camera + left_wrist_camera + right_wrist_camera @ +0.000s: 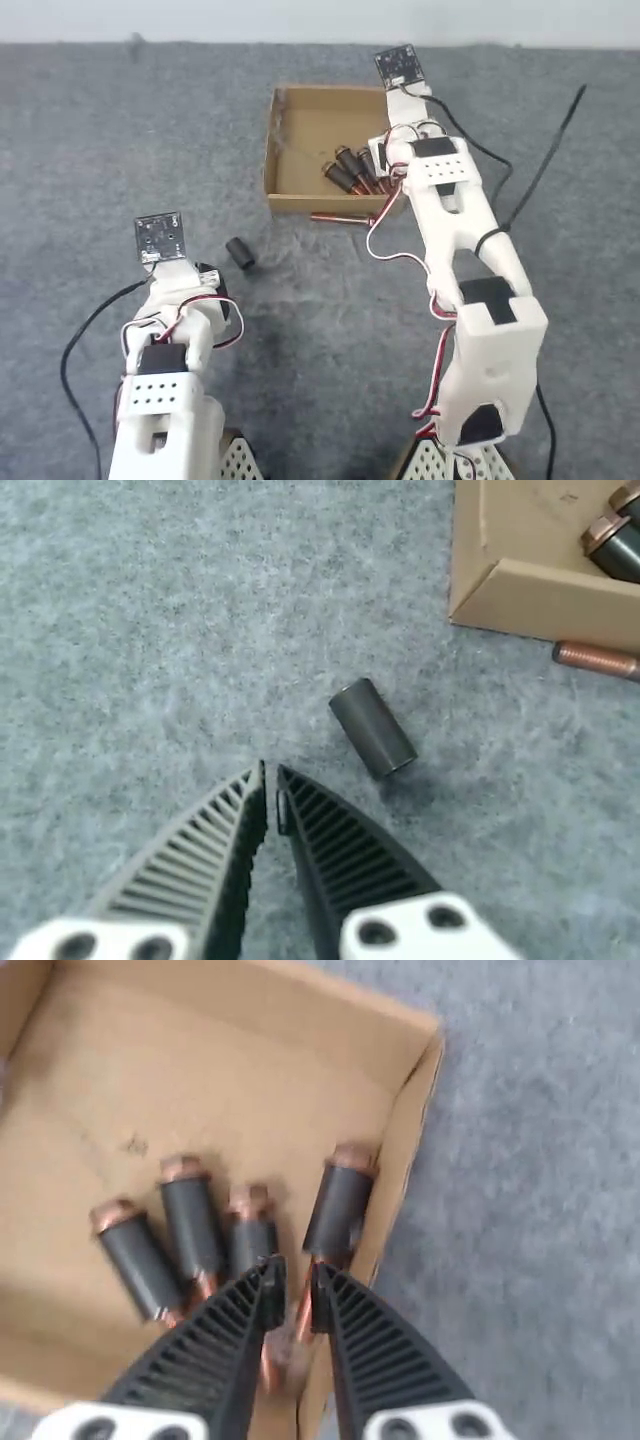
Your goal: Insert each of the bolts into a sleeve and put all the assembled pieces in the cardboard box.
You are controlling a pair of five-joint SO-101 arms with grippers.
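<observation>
Where the task stands: four assembled pieces (190, 1225) lie in the cardboard box (305, 125), while one bolt and one sleeve lie apart outside it. On my reading, most of the work is done and a single pairing is left.
Boxed pieces: all four are bunched in one corner of the box, heads pointing roughly one way. Three lie side by side, and the fourth piece (338, 1210) lies along the side wall.
Loose bolt (338, 216): flat on the worktop (120, 130), just outside the box wall nearest the arms and roughly parallel to it. It carries no sleeve.
Loose sleeve (372, 727): on its side on the worktop, well apart from the bolt, between the left arm and the box.
Left gripper (270, 772): clenched on nothing, low over the worktop, near the sleeve but not touching it.
Right gripper (293, 1270): over the box's corner, at the tail of the fourth piece, whose copper shank runs beneath the tip. Whether it grasps that piece or has let go, I cannot tell.
Outstanding: the bolt goes into the sleeve, then the joined piece into the box.
Reservation: the fourth piece should count as delivered only once it is seen free of the gripper.
</observation>
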